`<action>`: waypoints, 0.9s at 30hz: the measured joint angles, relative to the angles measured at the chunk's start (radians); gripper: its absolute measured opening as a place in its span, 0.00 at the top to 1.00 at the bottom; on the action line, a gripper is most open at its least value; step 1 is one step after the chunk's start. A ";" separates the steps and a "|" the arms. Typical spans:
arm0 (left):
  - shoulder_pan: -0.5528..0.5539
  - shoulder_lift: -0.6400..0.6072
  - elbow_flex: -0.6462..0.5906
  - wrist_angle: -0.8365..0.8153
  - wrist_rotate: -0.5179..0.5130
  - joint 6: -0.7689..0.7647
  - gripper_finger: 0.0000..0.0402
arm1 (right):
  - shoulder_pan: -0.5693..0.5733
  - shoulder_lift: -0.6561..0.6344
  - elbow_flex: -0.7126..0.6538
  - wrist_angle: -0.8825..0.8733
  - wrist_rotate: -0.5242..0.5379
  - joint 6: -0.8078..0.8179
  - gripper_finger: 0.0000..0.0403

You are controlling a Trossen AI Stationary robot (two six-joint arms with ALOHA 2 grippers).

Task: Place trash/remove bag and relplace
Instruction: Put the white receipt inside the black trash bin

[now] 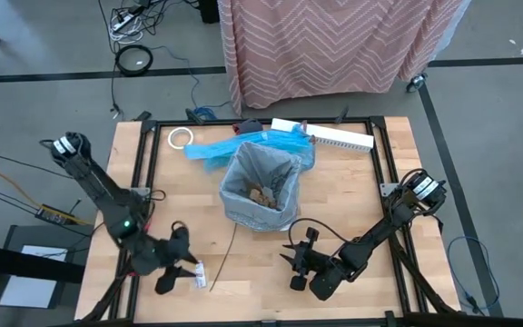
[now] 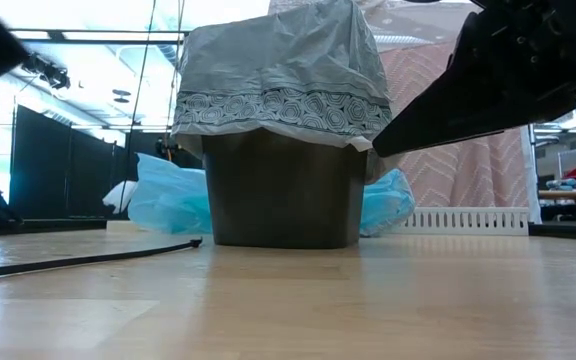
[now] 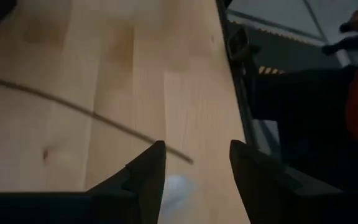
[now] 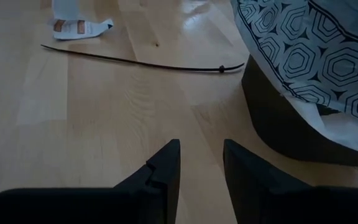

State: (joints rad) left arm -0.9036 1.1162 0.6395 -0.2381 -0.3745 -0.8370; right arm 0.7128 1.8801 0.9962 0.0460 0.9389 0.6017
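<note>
**Trash partly binned, bag swap still ahead**

My left pincer (image 1: 178,265) hangs spread over the white wrapper (image 1: 198,273) near the worktop's (image 1: 361,195) near-left edge, the stick (image 1: 224,259) beside it. Scraps (image 1: 261,193) already lie in the bag (image 1: 260,184), mid-worktop. My right pincer (image 1: 295,262), part-spread and empty, has open room.

Both tools hang low (left (image 1: 182,270) parted, right (image 1: 296,265) narrower).

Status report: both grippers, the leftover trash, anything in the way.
Left gripper open over white wrapper. Right gripper empty beside bin. Thin stick still on table. Nothing blocking.
</note>
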 joint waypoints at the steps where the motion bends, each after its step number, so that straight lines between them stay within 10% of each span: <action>1: -0.024 0.011 0.000 -0.005 -0.016 -0.003 0.54 | 0.000 0.000 0.000 -0.001 0.000 0.000 0.73; 27: -0.104 0.351 0.000 0.038 -0.085 0.428 0.54 | -0.015 0.000 0.000 -0.003 0.000 -0.011 0.73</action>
State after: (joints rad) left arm -1.0080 1.4669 0.6399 -0.1999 -0.4593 -0.4091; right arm 0.6979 1.8801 0.9965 0.0427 0.9392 0.5911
